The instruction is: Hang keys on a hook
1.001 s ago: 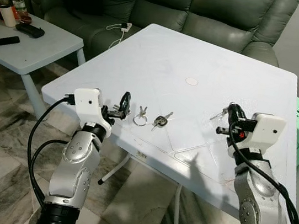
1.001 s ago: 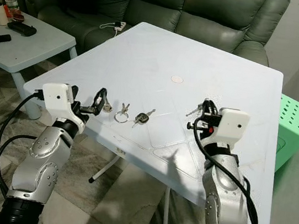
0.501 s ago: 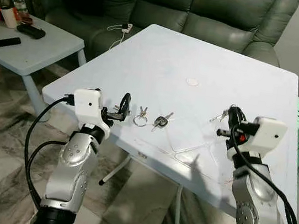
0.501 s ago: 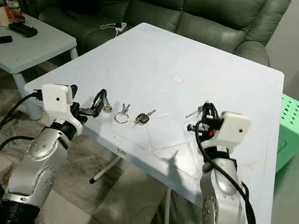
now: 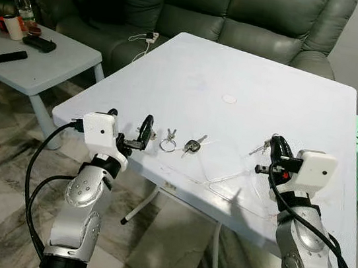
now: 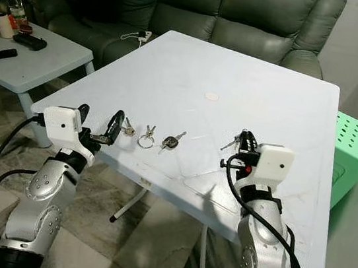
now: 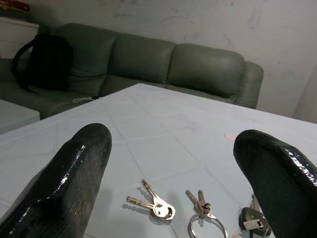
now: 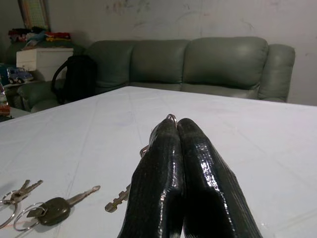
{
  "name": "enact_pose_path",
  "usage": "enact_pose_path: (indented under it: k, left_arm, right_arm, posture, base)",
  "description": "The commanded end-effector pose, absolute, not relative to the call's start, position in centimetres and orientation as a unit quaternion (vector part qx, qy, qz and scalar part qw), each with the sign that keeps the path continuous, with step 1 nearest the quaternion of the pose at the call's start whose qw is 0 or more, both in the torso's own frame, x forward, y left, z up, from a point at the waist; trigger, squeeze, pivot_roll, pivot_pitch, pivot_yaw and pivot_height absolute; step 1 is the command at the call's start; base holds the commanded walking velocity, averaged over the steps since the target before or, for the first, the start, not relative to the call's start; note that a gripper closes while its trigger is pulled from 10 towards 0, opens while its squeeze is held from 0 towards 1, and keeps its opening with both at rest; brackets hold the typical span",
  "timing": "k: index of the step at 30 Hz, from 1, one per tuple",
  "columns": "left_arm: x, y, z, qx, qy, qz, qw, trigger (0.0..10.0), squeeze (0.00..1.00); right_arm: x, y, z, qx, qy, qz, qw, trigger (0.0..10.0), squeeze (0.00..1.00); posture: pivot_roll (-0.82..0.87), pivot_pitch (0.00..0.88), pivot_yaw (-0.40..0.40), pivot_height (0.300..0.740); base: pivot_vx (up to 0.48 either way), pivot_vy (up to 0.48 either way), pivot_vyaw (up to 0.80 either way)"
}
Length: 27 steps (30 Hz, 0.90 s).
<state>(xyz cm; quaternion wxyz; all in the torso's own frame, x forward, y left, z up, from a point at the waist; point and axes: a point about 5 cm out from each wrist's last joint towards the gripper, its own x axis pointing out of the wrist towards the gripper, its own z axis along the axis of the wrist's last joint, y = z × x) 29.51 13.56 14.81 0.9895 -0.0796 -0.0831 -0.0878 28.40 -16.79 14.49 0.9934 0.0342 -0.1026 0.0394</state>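
Keys pinched in my right gripper; left gripper spread wide — loose key sets at its 3 o'clock, white table underneath.

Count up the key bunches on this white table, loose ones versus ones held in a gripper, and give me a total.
Loose on the table: 3 (silver key pair, ringed keys, black-headed key)
Held in the right gripper: 1 (held keys)
Total: 4
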Motion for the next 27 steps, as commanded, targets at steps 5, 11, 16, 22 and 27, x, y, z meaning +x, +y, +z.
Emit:
enact_pose_path:
  k: [5,11,16,22,27]
  left_arm:
    - [29.48,13.82,14.54,-0.083,-0.081,-0.086,0.989,10.0,0.0]
    - [29.71,14.03,14.52,-0.101,-0.078,-0.08,0.989,10.0,0.0]
    - [29.78,14.02,14.52,-0.102,-0.078,-0.08,0.989,10.0,0.0]
    - [29.85,13.95,14.49,-0.104,-0.077,-0.08,0.988,10.0,0.0]
    - [29.88,13.95,14.48,-0.104,-0.076,-0.082,0.988,10.0,0.0]
  right_arm:
    - [28.36,-16.46,14.08,0.021,-0.096,0.051,0.994,10.0,0.0]
    - [28.29,-16.39,13.83,0.025,-0.09,0.051,0.994,10.0,0.0]
    - [28.3,-16.33,13.74,0.023,-0.089,0.052,0.994,10.0,0.0]
    - [28.25,-16.4,13.65,0.022,-0.088,0.051,0.995,10.0,0.0]
    - [28.19,-16.38,13.49,0.023,-0.085,0.049,0.995,10.0,0.0]
  posture:
    - [-0.05,0.028,-0.012,0.74]
    - [-0.05,0.031,-0.014,0.74]
    - [-0.05,0.033,-0.015,0.74]
    - [-0.06,0.034,-0.015,0.74]
    - [-0.05,0.035,-0.013,0.74]
  base:
    - [0.0,0.0,0.0]
    - [0.0,0.0,0.0]
    - [0.0,0.053,0.0]
    - [0.0,0.309,0.0]
    - [0.0,0.367,0.0]
